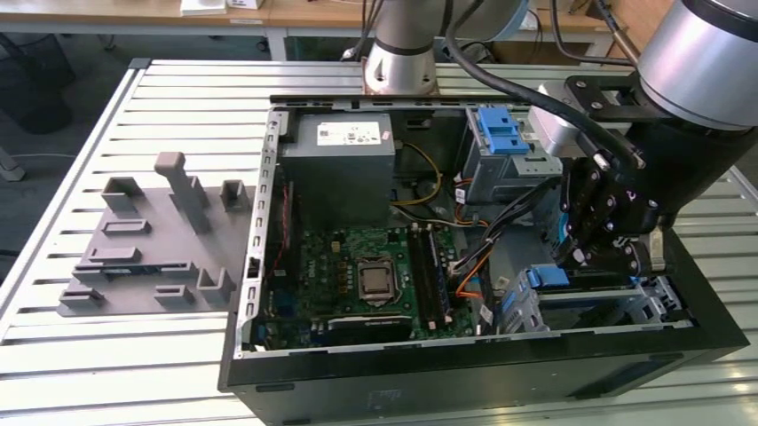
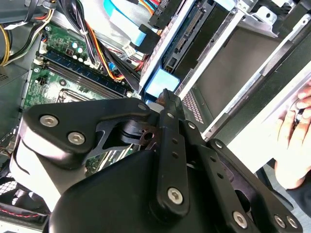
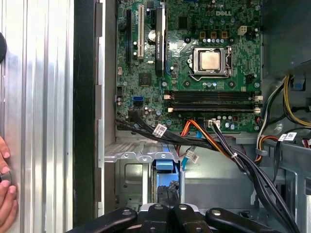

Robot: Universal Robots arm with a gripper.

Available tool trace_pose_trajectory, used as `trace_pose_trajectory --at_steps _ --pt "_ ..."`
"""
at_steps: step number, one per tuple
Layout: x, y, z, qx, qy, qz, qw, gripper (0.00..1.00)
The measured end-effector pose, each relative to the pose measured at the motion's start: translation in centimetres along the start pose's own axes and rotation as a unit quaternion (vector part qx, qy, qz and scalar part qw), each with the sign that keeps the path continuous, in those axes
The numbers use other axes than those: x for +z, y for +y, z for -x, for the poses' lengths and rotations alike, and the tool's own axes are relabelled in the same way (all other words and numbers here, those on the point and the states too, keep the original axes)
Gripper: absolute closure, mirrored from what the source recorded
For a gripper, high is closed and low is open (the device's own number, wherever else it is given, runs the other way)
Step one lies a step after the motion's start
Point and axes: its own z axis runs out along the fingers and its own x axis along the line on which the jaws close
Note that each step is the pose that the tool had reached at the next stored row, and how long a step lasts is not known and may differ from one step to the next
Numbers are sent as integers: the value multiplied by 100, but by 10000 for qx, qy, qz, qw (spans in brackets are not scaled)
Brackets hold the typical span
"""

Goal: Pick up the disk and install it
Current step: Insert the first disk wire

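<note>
We see the black linkage claw down inside the open black computer case, right at the flat blue-framed disk, which stands on edge in the case's corner bay. Whether the claw pinches it we cannot tell.
</note>
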Motion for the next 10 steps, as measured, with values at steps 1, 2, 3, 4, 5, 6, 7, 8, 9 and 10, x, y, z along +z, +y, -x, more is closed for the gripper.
trace_pose_trajectory --at_steps 1,2,3,4,5,6,7,8,9,10 --pt "0 -9 0 -1 0 0 10000 89" --pt "0 -25 -1 0 0 0 10000 89" --pt "0 -41 0 0 0 0 10000 89" --pt "-1 -55 0 0 0 0 10000 89" --pt "0 -71 0 0 0 0 10000 89" --pt "-1 -89 0 0 1 0 10000 89" --pt "-1 -109 1 0 1 0 10000 89" --pt "-1 -133 2 0 0 0 10000 89" --pt "-1 -153 2 0 1 0 10000 89" --pt "-1 -173 3 0 1 0 10000 89"
